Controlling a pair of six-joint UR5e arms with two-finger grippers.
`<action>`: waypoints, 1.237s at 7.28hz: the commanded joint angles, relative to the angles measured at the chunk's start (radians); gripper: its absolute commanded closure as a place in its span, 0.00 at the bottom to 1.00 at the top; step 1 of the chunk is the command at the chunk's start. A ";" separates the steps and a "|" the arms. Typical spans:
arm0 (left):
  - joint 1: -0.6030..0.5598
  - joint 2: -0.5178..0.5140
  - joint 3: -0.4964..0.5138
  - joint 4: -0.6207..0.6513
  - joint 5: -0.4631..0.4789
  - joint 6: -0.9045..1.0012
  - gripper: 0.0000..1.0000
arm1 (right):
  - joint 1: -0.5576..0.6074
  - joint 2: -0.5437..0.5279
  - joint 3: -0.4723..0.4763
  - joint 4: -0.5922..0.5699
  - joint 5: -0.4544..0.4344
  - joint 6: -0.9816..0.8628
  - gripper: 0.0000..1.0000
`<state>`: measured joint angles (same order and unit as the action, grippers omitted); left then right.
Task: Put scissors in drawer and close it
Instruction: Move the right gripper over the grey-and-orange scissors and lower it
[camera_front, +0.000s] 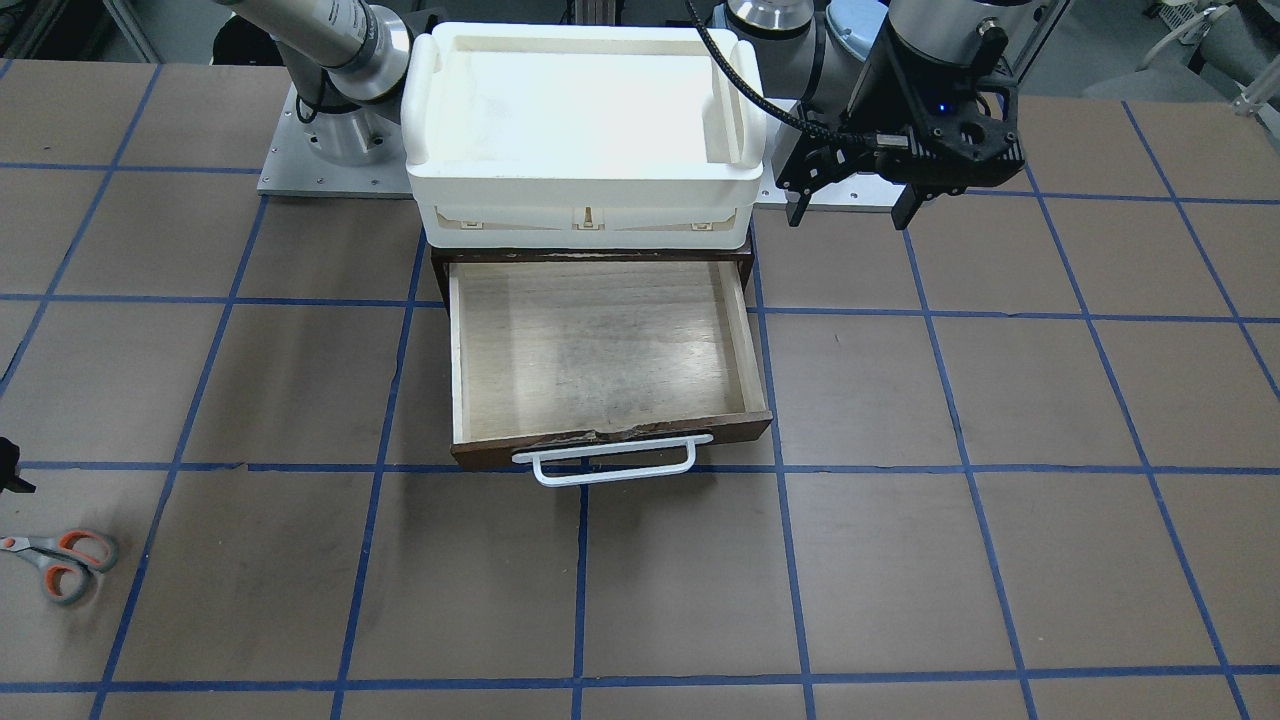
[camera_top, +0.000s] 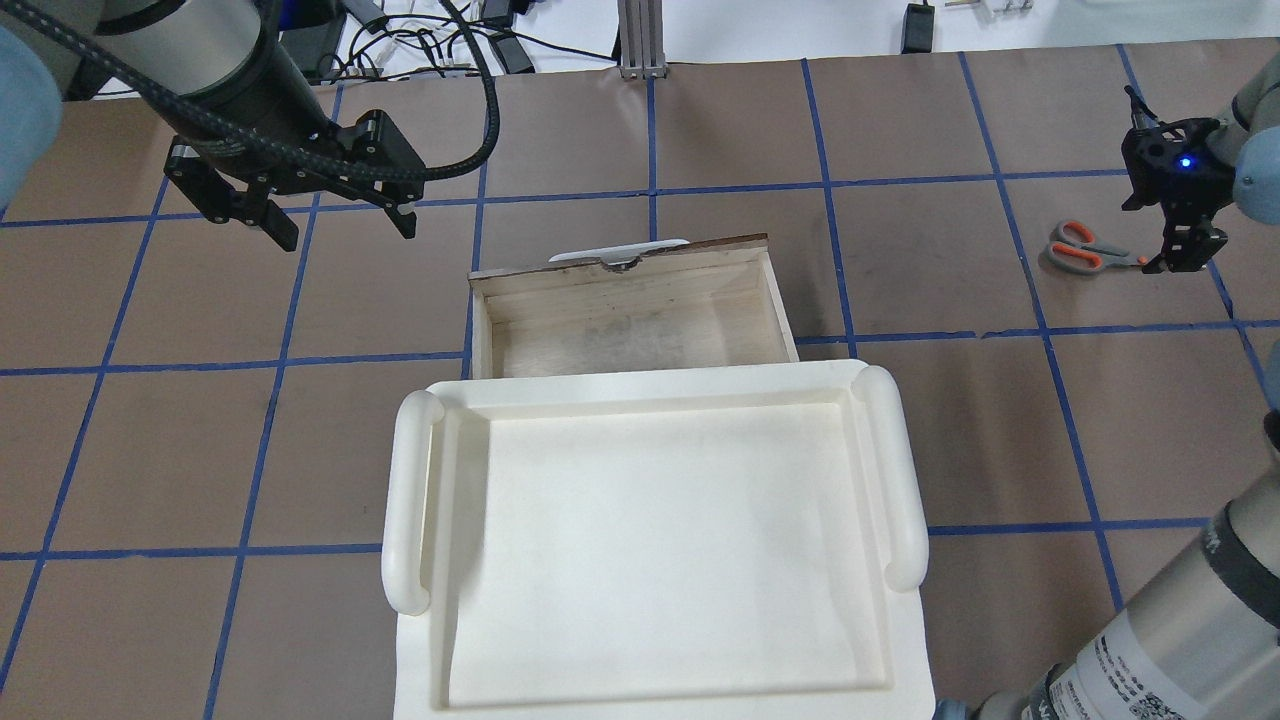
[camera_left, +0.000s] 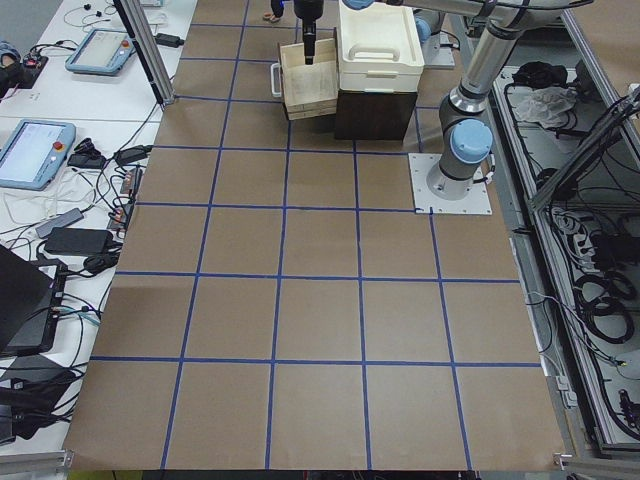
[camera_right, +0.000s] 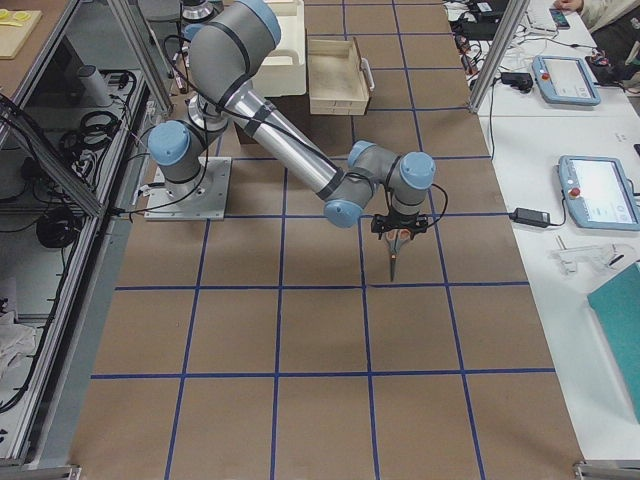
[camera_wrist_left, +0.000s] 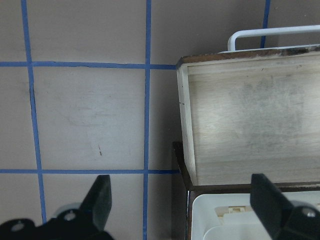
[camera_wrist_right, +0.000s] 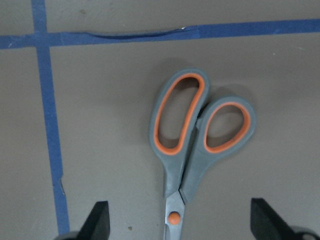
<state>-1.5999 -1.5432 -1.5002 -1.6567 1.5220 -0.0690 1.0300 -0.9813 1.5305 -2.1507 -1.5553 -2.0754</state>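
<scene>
The scissors, with grey handles lined orange, lie closed on the brown table far out on my right side. They also show in the overhead view. My right gripper is open and hovers over them, its fingers on either side of the pivot and the handles pointing away from it. The drawer is pulled open and empty, with pale wood inside and a white bar handle at its front. My left gripper is open and empty, in the air beside the drawer's left side.
A white plastic tray sits on top of the dark cabinet that holds the drawer. Blue tape lines grid the brown table. Both arm bases stand behind the cabinet.
</scene>
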 joint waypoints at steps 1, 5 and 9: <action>0.000 0.003 0.002 -0.005 0.003 0.000 0.00 | -0.002 0.024 0.000 -0.012 -0.002 -0.018 0.05; 0.002 0.003 0.024 -0.003 0.001 0.002 0.00 | -0.004 0.049 -0.001 -0.015 -0.009 -0.037 0.08; -0.002 0.003 0.064 0.006 0.004 -0.011 0.00 | -0.004 0.066 -0.003 -0.021 -0.014 -0.037 0.14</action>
<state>-1.6008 -1.5401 -1.4341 -1.6554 1.5230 -0.0716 1.0263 -0.9203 1.5281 -2.1717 -1.5683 -2.1119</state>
